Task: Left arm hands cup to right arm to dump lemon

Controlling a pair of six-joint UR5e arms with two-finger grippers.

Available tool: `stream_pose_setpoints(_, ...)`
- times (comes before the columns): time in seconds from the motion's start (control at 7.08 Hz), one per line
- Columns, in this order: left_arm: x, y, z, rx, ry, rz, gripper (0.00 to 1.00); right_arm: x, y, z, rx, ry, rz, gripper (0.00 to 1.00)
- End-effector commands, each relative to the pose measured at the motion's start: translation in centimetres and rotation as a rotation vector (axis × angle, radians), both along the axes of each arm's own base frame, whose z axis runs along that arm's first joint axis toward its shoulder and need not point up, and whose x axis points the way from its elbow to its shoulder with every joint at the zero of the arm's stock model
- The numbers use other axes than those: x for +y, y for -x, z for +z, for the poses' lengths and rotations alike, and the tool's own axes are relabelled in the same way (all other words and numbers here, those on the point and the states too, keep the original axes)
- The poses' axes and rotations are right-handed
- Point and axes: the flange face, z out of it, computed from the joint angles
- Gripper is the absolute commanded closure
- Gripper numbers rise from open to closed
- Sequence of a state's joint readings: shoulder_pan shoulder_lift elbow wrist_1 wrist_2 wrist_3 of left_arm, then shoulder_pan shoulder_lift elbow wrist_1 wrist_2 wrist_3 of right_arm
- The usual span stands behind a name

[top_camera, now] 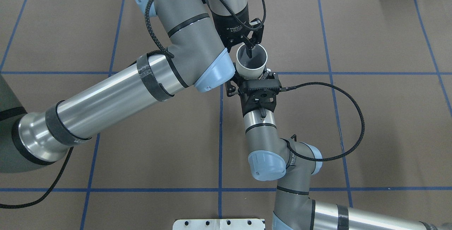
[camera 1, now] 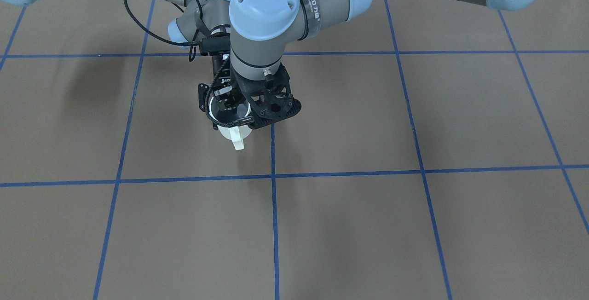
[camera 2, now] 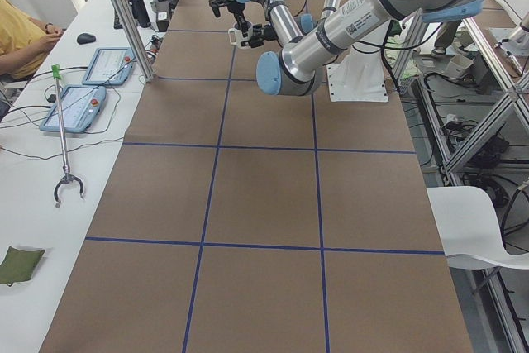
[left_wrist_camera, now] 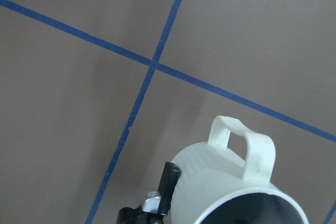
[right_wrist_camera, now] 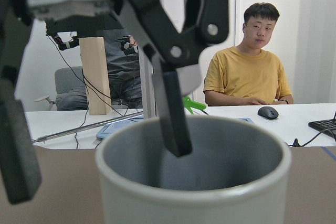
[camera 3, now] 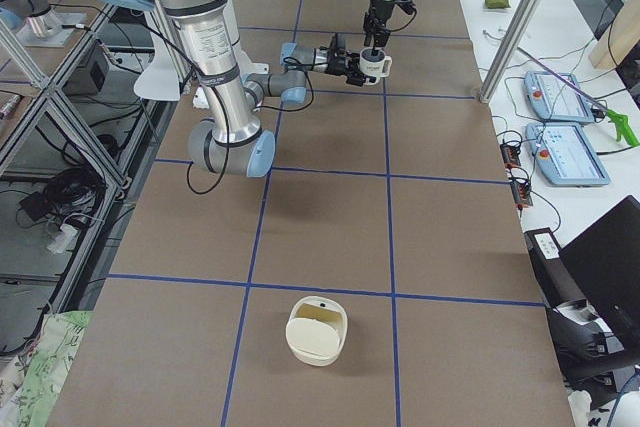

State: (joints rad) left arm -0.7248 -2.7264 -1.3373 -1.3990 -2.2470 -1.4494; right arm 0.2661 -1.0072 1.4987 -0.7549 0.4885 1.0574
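The cream-white cup (top_camera: 251,61) hangs upright above the brown table, its handle (camera 1: 238,140) pointing away from the robot. My left gripper (top_camera: 245,48) comes down from above and is closing on the cup's rim wall, with one finger (right_wrist_camera: 173,114) inside the grey interior and the other (right_wrist_camera: 18,150) outside. My right gripper (top_camera: 252,77) reaches in level from the robot's side, with fingers on either side of the cup's body. I cannot tell whether they press it. The left wrist view shows the cup (left_wrist_camera: 231,182) from above. The lemon is not visible.
A cream lidded container (camera 3: 317,329) stands on the table at the end on my right. A white plate (top_camera: 219,224) sits at the robot-side edge. A person (right_wrist_camera: 247,72) sits behind the side bench, which holds tablets (camera 3: 560,97). Blue tape lines (camera 1: 274,199) grid the table.
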Motion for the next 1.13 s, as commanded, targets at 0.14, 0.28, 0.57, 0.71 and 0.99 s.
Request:
stream_pose_setpoints(0.14,0.14,-0.11,-0.07,0.0,0.001,0.002,0.59,-0.05,-0.03,0.05,0.037,-0.007,-0.003,0.7)
stream_pose_setpoints(0.28,0.12,-0.13,0.05,-0.001,0.002,0.002,0.65,-0.05,-0.03,0.05,0.037,-0.007,-0.003,0.7)
stream_pose_setpoints(0.57,0.12,-0.13,0.05,-0.001,0.002,0.002,0.68,-0.13,-0.09,0.05,0.037,-0.007,-0.001,0.7)
stream_pose_setpoints(0.71,0.12,-0.13,0.05,-0.001,0.002,0.002,0.73,-0.13,-0.09,0.05,0.037,-0.007,-0.001,0.7)
stream_pose_setpoints(0.99,0.16,-0.1,0.1,-0.006,0.007,0.003,1.0,-0.21,-0.15,0.15,0.038,-0.006,-0.001,0.66)
